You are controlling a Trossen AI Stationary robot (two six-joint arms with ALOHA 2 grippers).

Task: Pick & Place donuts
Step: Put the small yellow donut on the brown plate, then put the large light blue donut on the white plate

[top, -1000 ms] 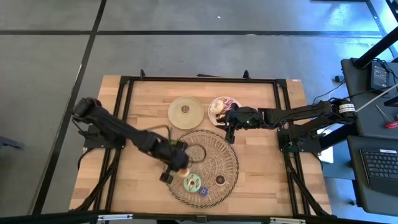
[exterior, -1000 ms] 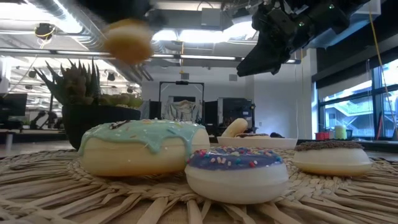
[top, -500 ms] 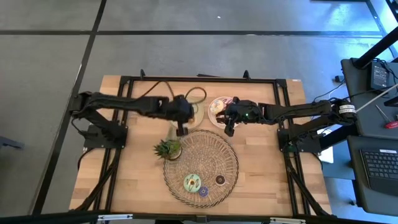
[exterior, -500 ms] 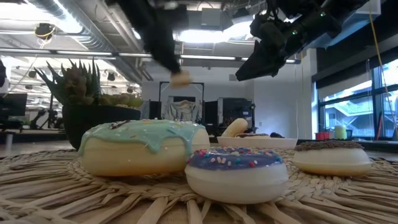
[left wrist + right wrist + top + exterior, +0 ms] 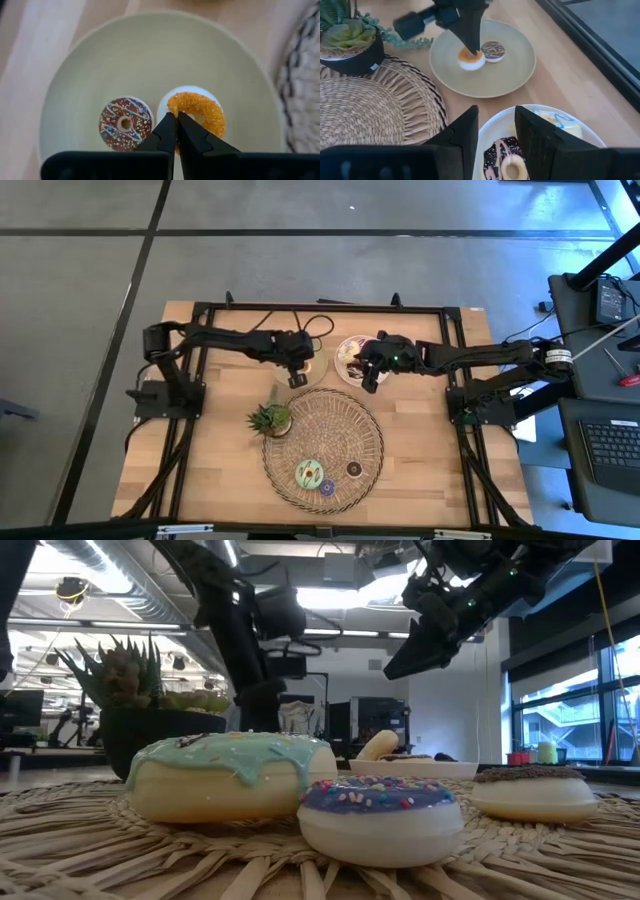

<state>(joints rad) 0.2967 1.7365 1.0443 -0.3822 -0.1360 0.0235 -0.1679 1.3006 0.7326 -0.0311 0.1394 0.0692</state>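
- Potted plant (image 5: 270, 418) is sitting at 9 o'clock of the woven mat (image 5: 345, 425), touching its rim.
- Green plate (image 5: 90, 70) is holding two donuts: a brown-iced donut (image 5: 125, 123) and, at its 6 o'clock, an orange-sugared donut (image 5: 196, 117), almost touching.
- Left gripper (image 5: 176, 131) is pointing down over the orange one, fingers pressed together at its inner ring; whether they are gripping it is unclear.
- Woven mat is carrying three donuts: green-iced (image 5: 232, 774), purple-iced (image 5: 381, 818), dark-topped (image 5: 536, 791).
- White plate (image 5: 492, 131) is holding a chocolate-drizzled donut (image 5: 506, 162) and a yellowish piece (image 5: 559, 121).
- Right gripper (image 5: 496, 134) is hovering above it, fingers spread, holding nothing.
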